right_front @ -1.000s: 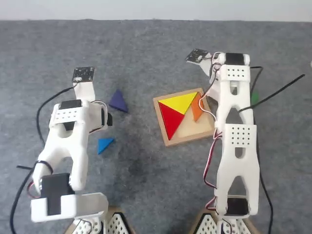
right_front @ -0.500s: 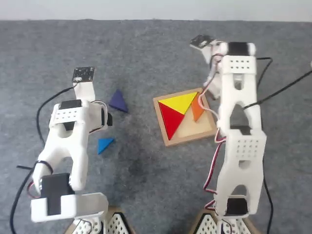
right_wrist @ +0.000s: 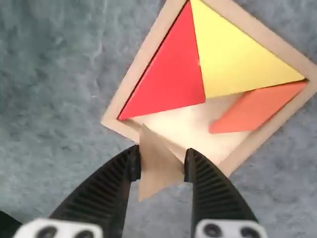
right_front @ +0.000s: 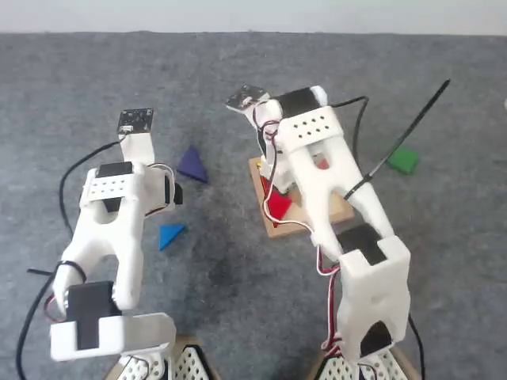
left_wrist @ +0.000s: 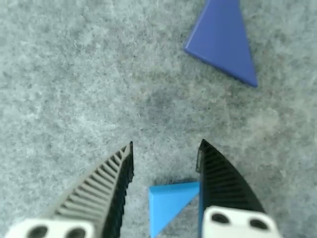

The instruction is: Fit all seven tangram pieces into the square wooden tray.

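grey carpet beneath wooden tray

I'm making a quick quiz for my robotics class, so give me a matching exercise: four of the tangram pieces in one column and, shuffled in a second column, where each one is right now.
Pieces
1. red triangle
2. tan triangle
3. green piece
4. dark blue triangle

Places
A. on the grey mat, near the light blue triangle
B. lying in the wooden tray
C. clamped in the right gripper
D. alone on the mat, on the tray's side away from the blue pieces

Pairs: 1-B, 2-C, 3-D, 4-A
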